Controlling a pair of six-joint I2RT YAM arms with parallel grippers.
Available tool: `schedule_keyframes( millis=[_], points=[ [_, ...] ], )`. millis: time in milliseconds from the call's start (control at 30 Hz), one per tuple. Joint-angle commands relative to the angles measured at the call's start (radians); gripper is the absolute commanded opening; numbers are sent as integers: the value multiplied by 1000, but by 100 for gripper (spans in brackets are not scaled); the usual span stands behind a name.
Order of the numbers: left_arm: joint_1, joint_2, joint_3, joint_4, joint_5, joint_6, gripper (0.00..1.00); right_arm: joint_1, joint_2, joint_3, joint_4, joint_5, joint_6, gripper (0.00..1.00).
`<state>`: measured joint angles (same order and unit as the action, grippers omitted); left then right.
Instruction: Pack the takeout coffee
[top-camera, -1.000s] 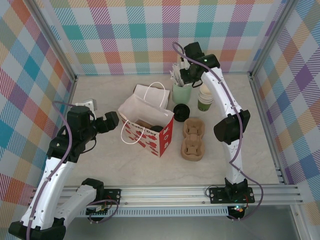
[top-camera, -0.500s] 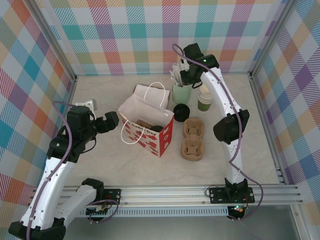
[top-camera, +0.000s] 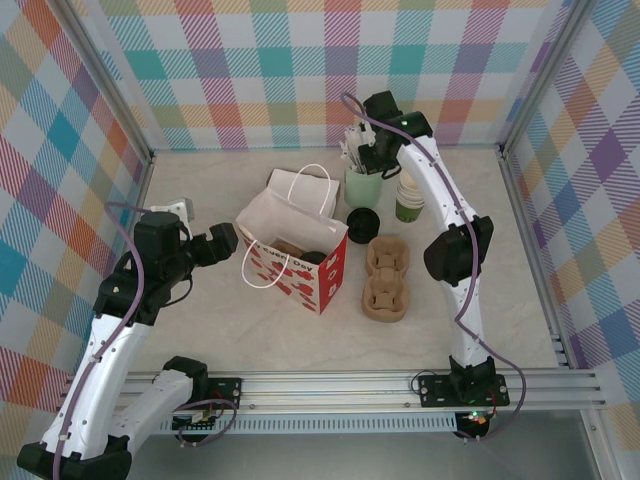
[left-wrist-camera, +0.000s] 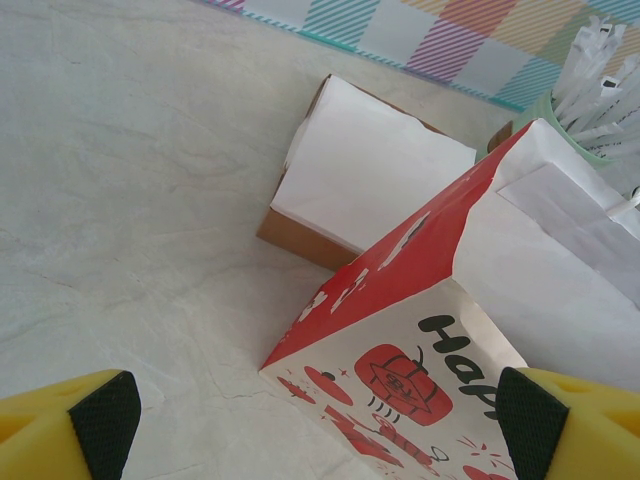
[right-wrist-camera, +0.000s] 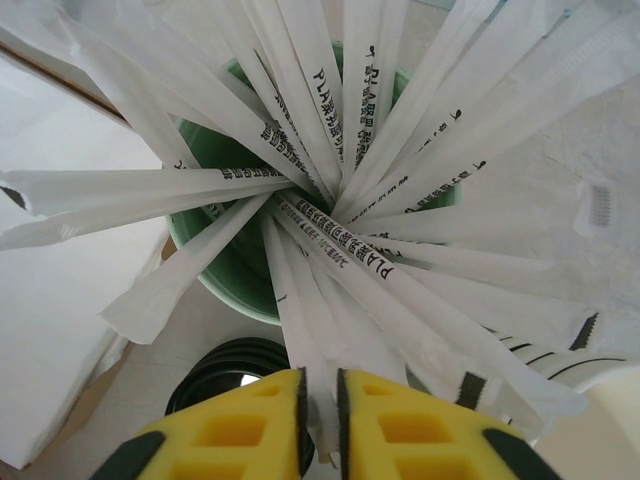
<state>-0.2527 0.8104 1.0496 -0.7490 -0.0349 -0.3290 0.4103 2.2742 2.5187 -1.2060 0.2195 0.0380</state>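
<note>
The right gripper (right-wrist-camera: 320, 400) is closing on one wrapped straw (right-wrist-camera: 290, 300) in the mint cup (right-wrist-camera: 215, 270). The left gripper (left-wrist-camera: 318, 425) gapes wide by the red bag (left-wrist-camera: 400, 350).

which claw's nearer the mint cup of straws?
Right. The right claw hangs directly over the mint cup, closing on a wrapped straw. The left claw hangs open on the left side of the paper bag.
</note>
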Motion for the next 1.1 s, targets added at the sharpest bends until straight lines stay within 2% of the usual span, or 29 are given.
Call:
schedule_keyframes(
  millis=[0,133,467,733,867,1067],
  points=[
    [-1,-7,-6,26,10,-11,94,5,1,2,-6,-8,2,14],
    [-1,-7,-5,26,10,-10,94,7,-16,5,-7,-8,1,8],
    [-1,-8,-3,30,14,-13,94,7,-116,65,-51,-6,-28,7],
    [-1,-19,4,38,16,-5,94,7,-265,57,-130,-39,-39,7],
    [-1,-24,9,47,12,-2,94,7,-389,-21,-133,-71,-38,7],
    [-1,-12,27,53,16,-1,94,7,-547,-178,-33,-86,-45,7]
  ],
)
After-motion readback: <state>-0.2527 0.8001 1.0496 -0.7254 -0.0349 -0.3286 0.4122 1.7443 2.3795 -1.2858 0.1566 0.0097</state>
